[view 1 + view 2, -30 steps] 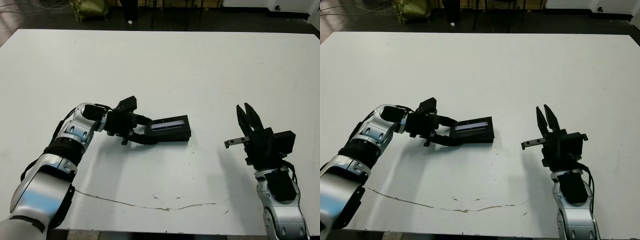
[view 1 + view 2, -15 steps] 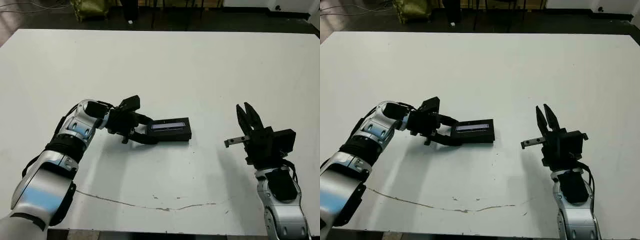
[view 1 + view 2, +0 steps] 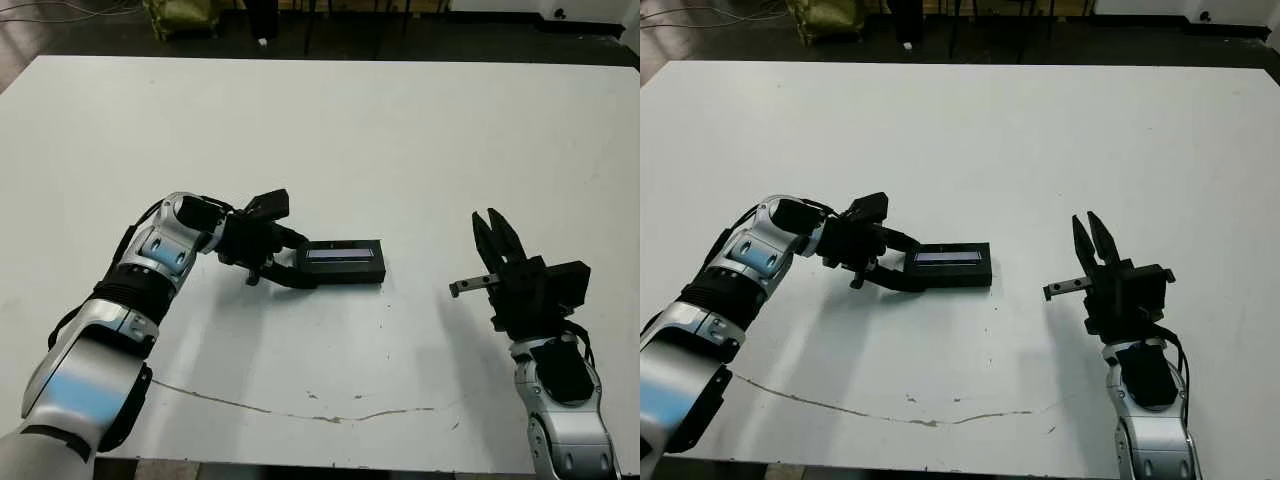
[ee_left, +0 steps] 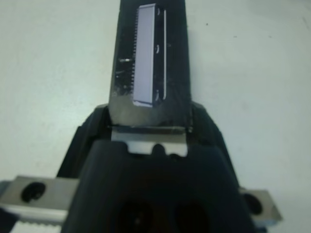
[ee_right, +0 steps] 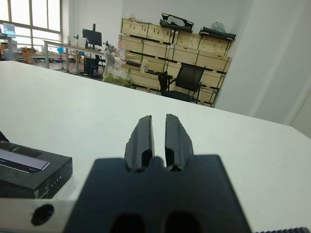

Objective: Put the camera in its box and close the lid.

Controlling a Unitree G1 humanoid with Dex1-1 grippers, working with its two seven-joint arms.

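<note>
The lid (image 3: 342,262), a black oblong cover with a silvery stripe on top, lies flat near the table's middle. My left gripper (image 3: 298,268) is shut on its left end. The left wrist view shows one finger (image 4: 92,127) on each side of the lid (image 4: 150,73). The box is hidden beneath the lid, and the camera is hidden too. My right gripper (image 3: 489,218) is shut on nothing, held above the table well to the right of the lid. The lid (image 5: 29,167) shows low at the edge of the right wrist view, beside that gripper (image 5: 158,121).
The white table (image 3: 330,130) is bare behind and in front of the lid, with a thin dark crack line (image 3: 300,405) near its front edge. Beyond the far edge are chair legs and a yellow-green bag (image 3: 180,18).
My left gripper has shifted slightly right and turned the lid from a tilt to level and square with the table's front edge. The right arm has not moved.
</note>
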